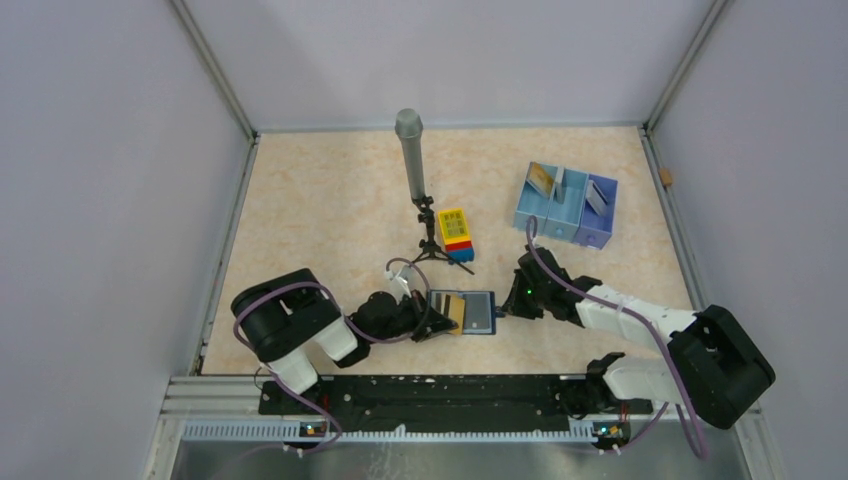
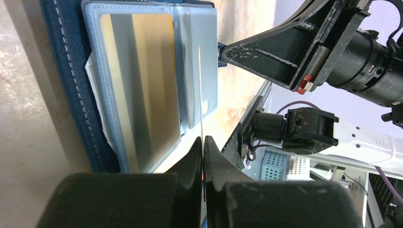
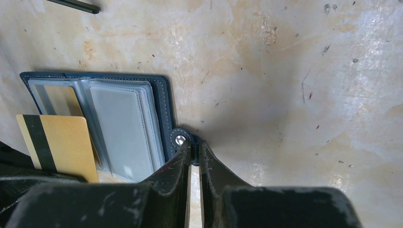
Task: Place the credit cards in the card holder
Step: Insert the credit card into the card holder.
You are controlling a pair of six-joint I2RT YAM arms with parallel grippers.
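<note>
Near front edge, card holder point(image 1: 478, 312) lies open, long axis L-R, snap tab point(image 3: 180, 139) pointing R, nipped by your R gripper point(image 3: 195, 145); L gripper point(image 2: 203, 140) pinches gold card point(image 3: 64, 147).

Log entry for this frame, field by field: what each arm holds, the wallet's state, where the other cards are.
card holder: navy-blue folding wallet, open flat, clear sleeves up
left fingers: shut on thin gold plastic card with dark stripe
right fingers: shut on the holder's snap tab
other cards: one in the holder's left sleeve, rest standing in pale blue three-compartment tray
stage: held card over the holder, seemingly not inserted
</note>
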